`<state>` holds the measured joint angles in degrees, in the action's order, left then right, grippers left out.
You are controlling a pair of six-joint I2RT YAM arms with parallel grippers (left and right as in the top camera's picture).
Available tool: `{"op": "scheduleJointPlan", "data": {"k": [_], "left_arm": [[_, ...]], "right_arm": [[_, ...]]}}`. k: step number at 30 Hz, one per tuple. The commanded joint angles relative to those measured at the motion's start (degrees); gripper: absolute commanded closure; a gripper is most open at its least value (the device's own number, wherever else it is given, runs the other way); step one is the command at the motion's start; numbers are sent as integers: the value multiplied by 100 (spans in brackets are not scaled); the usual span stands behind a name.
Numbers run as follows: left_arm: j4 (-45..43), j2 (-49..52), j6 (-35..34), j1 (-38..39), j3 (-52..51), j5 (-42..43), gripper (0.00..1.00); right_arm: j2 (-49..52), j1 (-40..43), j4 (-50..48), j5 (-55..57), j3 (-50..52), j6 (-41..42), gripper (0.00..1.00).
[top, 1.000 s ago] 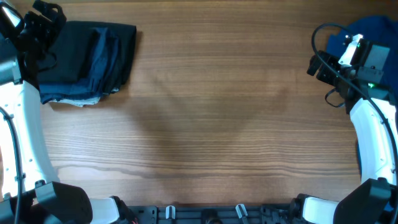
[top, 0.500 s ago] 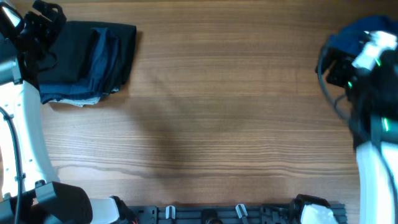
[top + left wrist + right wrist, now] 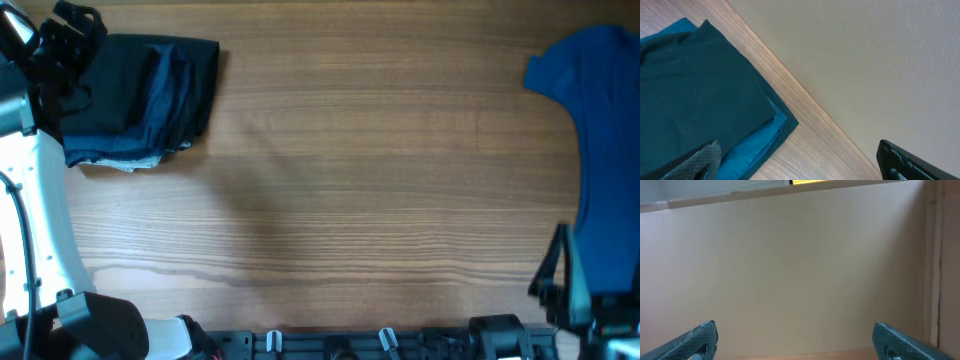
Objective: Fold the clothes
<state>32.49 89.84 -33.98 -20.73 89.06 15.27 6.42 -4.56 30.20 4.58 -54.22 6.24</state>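
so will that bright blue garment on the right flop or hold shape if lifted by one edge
Probably floppy: the bright blue garment lies flat with soft, wavy edges, so it should sag and drape. Likely light, since it looks like thin cloth. Pushed, it would probably bunch up on the wood table rather than slide.

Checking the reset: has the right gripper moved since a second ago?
Yes. The right gripper has pulled back from over the blue garment toward the near edge of the table.
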Motion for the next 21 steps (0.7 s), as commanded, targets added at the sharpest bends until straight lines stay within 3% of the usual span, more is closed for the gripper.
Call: {"op": "scheduleJointPlan", "data": {"k": [1, 10, 21], "left_arm": [[-24, -4, 7, 15, -13, 28, 0], [-24, -4, 7, 15, -13, 28, 0], [-22, -4, 7, 15, -13, 28, 0]], "right_arm": [[-549, -31, 361, 146, 597, 295, 0], [-616, -26, -146, 120, 1974, 1191, 0], [-616, -24, -2927, 59, 4146, 1331, 0]]}}
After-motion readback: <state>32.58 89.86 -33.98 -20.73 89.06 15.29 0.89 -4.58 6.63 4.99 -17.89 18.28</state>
